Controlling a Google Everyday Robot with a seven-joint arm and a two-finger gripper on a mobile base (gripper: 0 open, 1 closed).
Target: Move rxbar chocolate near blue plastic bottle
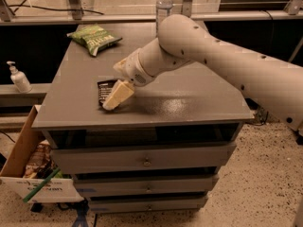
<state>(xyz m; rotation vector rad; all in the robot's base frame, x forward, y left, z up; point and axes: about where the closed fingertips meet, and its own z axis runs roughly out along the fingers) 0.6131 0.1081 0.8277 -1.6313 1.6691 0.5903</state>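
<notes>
I held the tool (116,97) angled down over the rxbar chocolate (103,90) near the counter (189,98) front edge, placed for pickup. It was mostly open; I could not tell if it was moving. The blue plastic bottle (164,6) stood well apart at the rear, 1 carry away.

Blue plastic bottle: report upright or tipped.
Upright: the blue plastic bottle stands with its cap uppermost. The gripper is down at the rxbar chocolate.
</notes>
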